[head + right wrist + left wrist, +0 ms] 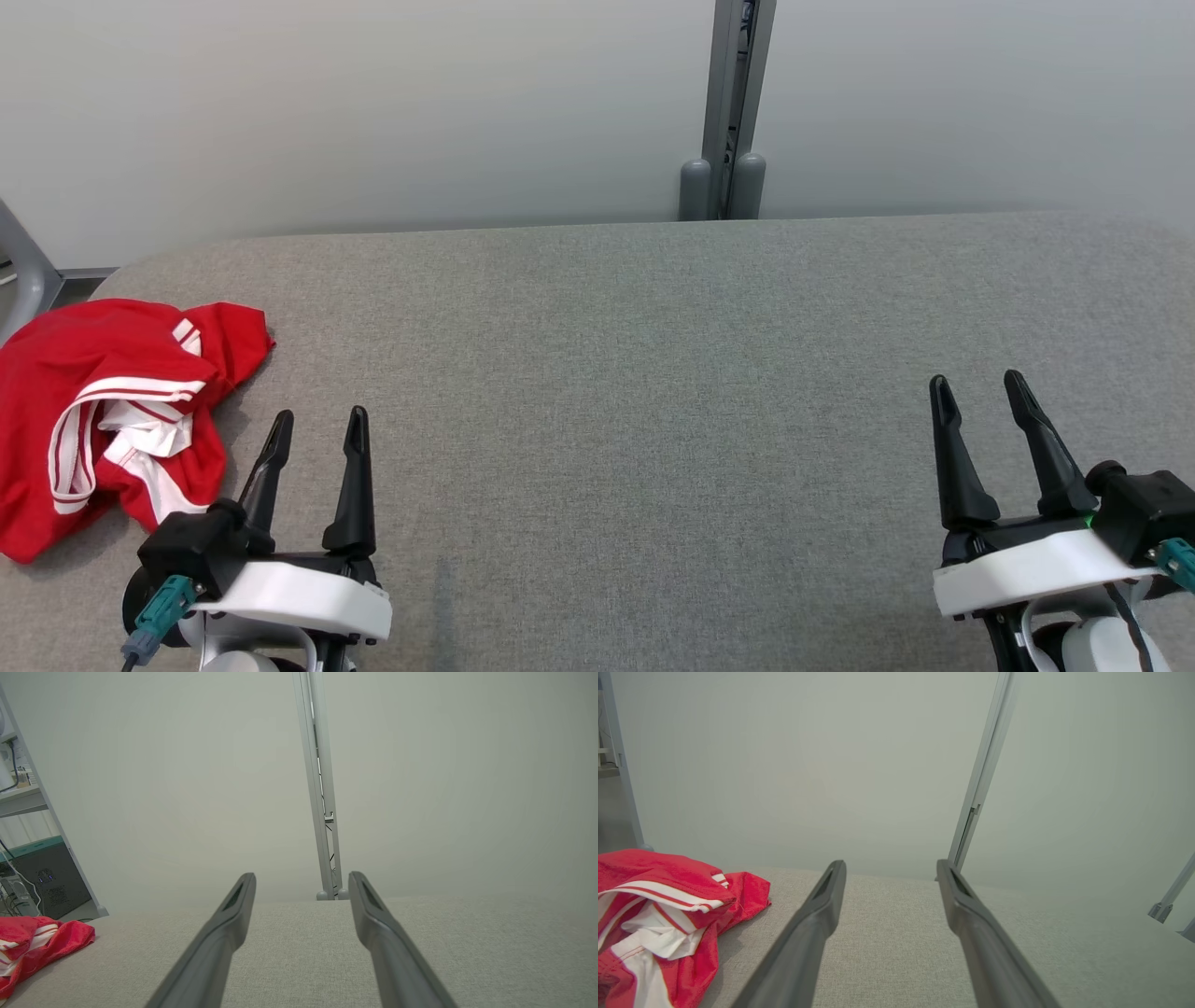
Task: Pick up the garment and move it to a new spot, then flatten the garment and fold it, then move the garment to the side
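A grey woven table top is stretching across the head view, backed by a plain pale wall. A grey metal post is rising behind the far edge, near the middle.

The garment, red with white stripes and a white inner part, is lying crumpled at the table's left edge, toward the near side. The left gripper is sitting just beside it, to its right, with the outer dark finger pointing along the cloth's right edge and just clear of it. In the left wrist view the bundle is lying off to the left of the fingers, not between them. The jaws are standing spread wide, gripping nothing.

The right gripper is sitting at the table's right side, well apart from the garment, jaws likewise spread and holding nothing. In the right wrist view the red cloth is showing at the far lower left, with a dark computer case beyond the table's edge.

Writing: the white patch inside the garment is too crumpled to read as label or print — cannot tell.
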### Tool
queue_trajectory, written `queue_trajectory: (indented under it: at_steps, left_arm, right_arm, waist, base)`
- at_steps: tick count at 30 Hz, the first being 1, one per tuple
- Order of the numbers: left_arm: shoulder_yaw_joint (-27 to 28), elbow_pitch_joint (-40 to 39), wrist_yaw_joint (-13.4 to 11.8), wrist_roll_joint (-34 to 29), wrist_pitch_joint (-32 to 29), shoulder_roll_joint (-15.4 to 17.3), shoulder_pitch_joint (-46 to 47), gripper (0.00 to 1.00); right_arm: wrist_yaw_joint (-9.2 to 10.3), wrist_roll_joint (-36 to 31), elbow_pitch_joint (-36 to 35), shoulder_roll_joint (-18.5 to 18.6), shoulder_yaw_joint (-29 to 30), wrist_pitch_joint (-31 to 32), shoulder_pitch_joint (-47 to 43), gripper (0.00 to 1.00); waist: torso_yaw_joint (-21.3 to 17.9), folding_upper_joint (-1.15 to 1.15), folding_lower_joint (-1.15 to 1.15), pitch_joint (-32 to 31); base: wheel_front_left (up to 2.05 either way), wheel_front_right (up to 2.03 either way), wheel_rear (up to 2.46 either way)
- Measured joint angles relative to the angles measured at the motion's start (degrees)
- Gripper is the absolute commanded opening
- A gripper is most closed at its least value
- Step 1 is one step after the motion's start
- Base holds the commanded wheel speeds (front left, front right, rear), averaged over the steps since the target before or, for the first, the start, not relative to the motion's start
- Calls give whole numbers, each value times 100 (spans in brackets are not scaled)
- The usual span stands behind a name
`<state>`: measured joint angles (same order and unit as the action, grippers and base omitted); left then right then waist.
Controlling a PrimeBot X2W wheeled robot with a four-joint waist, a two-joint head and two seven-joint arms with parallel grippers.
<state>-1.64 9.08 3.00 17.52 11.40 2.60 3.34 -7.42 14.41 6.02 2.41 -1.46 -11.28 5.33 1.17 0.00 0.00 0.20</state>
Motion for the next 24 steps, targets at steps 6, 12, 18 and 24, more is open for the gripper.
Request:
queue_trajectory:
  at_steps: [6, 12, 18, 24]
  left_arm:
    - [-21, -31, -1, -280, 74, 2, -1, 100]
    - [-41, -51, -1, -553, 133, 5, -1, 100]
    - [-52, -70, -1, -823, 213, 9, -1, 100]
    - [-67, -82, -1, -1081, 276, 11, -1, 100]
  right_arm:
    - [0, -298, -1, 5, -27, -71, 3, 100]
    - [0, -561, -1, 10, -47, -138, 16, 100]
    - [0, -838, -14, 12, -82, -200, 32, 100]
    - [-1, -1093, -74, 16, -99, -285, 61, 100]
  waist:
    - [0, 0, 0, 6]
    - [-2, 0, 0, 20]
    - [-7, 0, 0, 36]
    - [-12, 0, 0, 50]
  base:
    - [0, 0, 0]
    - [0, 0, 0]
    - [0, 0, 0]
    - [0, 0, 0]
